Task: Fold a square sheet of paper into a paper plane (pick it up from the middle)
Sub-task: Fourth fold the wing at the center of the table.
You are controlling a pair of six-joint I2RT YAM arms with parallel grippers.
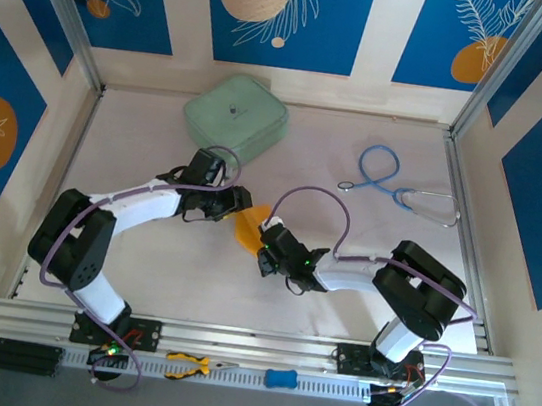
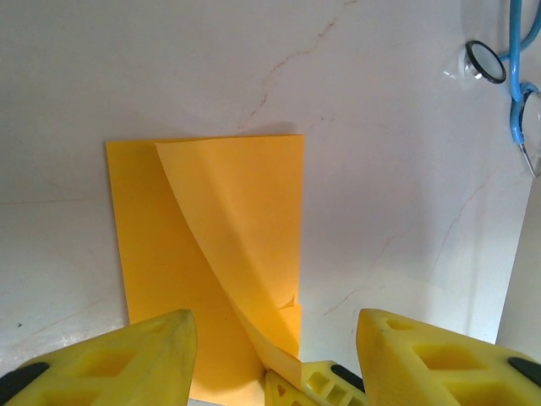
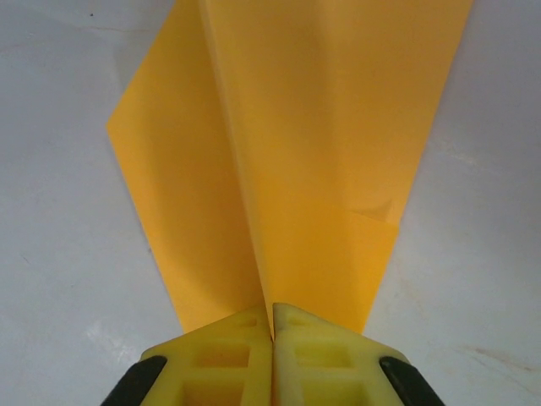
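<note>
Nothing legible anywhere: no words, numbers, labels or brand names clear enough to read. Closest to a sign, a small dark emblem at the middle of the lid of the mint-green case (image 1: 235, 115), near the far edge of the tabletop (image 1: 199, 284), too small to make out.

The square sheet of paper (image 3: 321, 152) is looking thin, smooth and matt, carrying a crisp crease. The right pincer (image 3: 272, 328) is showing moulded matt yellow plastic fingers (image 3: 224, 359). The counter (image 2: 380, 127) is looking smooth, white and faintly veined like stone. The stethoscope (image 2: 514, 34) is gleaming with glossy blue tubing.
</note>
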